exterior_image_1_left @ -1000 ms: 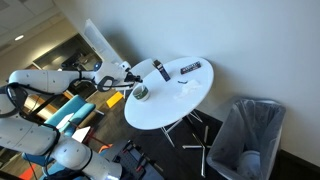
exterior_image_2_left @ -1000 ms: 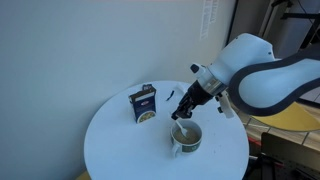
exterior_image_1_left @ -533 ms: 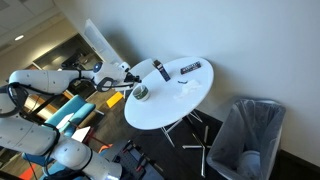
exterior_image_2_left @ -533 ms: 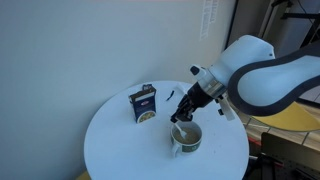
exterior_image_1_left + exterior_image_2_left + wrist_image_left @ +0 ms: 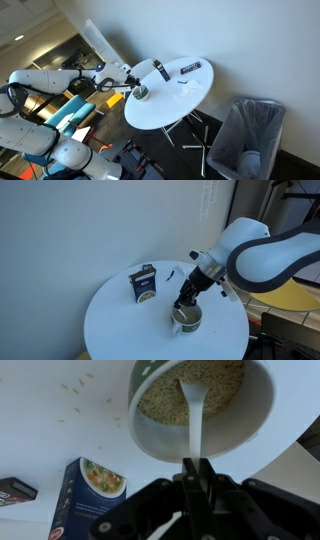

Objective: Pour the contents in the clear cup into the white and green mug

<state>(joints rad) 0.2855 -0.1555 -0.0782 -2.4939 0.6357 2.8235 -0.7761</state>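
The white and green mug (image 5: 205, 405) fills the top of the wrist view, with a white rim and green on the outside, and holds pale grains. It stands on the round white table (image 5: 120, 330) and shows in both exterior views (image 5: 141, 92) (image 5: 187, 320). My gripper (image 5: 196, 468) is right above the mug (image 5: 183, 302) (image 5: 133, 88), shut on a thin pale strip (image 5: 193, 425) that reaches down into the grains. I cannot tell if this strip is part of the clear cup. No cup shape shows otherwise.
A blue box with a soup picture (image 5: 143, 284) (image 5: 90, 495) stands beside the mug. A flat dark bar (image 5: 190, 67) sits further along the table. Loose grains (image 5: 75, 400) lie on the table. A bin (image 5: 248, 135) stands on the floor.
My gripper has moved down a little, closer to the mug's rim. The mug and the box have not moved.
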